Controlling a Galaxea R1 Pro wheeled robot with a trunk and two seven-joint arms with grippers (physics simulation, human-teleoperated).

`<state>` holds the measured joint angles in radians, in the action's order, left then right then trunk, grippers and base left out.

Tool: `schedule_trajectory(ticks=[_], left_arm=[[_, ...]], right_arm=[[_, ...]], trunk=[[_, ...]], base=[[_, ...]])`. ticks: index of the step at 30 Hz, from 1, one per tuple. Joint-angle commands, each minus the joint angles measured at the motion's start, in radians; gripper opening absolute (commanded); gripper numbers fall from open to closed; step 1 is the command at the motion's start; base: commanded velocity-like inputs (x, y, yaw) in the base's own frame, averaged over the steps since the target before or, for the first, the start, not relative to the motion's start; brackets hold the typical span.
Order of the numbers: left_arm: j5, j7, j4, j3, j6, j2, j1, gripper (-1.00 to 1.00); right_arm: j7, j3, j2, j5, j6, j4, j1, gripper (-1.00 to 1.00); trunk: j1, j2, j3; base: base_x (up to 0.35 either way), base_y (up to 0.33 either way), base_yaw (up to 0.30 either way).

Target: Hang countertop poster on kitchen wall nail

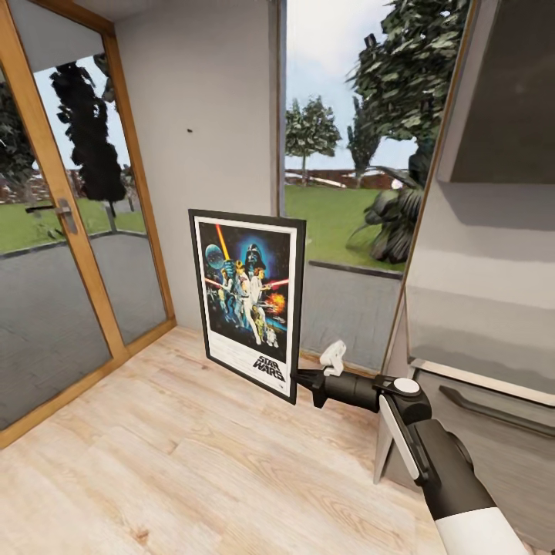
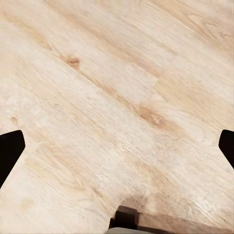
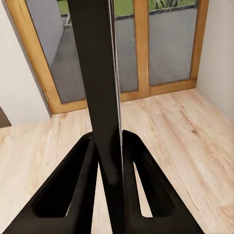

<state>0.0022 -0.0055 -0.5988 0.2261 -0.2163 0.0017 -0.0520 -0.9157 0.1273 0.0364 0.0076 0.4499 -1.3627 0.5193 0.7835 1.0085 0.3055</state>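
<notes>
The light wood floor [image 1: 177, 455] was the largest thing, running from the pale grey wall panel [image 1: 204, 139] out toward the camera, and the left wrist view looked straight down on its boards [image 2: 117, 97], with the two dark fingertips of the left gripper [image 2: 117, 146] far apart at opposite edges of the frame, so that hand stood released and held nothing. To the left of the wall panel stood the wood-framed glass door [image 1: 54, 254] with a dark handle, and to the panel's right a tall window [image 1: 347, 154] gave onto lawn and trees; further right of that rose a glossy dark cabinet [image 1: 493, 254]. In front of the lower part of the wall panel, held up clear of the floor, was the poster [image 1: 248, 297], upright in its black frame with its printed face toward the camera and turned slightly aside. The right gripper [image 1: 302, 379] was clenched on the lower right corner of the poster, its dark arm reaching in from the cabinet side; in the right wrist view the poster's black edge [image 3: 100, 87] ran edge-on between the two fingers [image 3: 68, 195], which pressed against it on either side. High on the wall panel, well above the top edge of the poster and a little left of its left edge, sat the wall nail [image 1: 190, 130], a tiny dark dot
</notes>
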Motion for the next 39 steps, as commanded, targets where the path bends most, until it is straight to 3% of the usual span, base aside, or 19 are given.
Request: schedule_trajectory(ticks=[1,39], left_arm=[[0.0,-0.001,-0.001,0.001,-0.002,0.0,0.0,1.0],[0.0,-0.001,-0.001,0.0,-0.002,0.0,0.0,1.0]], right_arm=[[-0.004,0.0,0.0,-0.002,0.009,-0.001,0.001,-1.0],[-0.005,0.0,0.0,-0.002,0.009,-0.001,0.001,-1.0]], trunk=[[-0.004,-0.007,-0.002],[-0.149,-0.273,-0.112]], base=[[0.0,0.0,0.0],[0.0,0.0,0.0]])
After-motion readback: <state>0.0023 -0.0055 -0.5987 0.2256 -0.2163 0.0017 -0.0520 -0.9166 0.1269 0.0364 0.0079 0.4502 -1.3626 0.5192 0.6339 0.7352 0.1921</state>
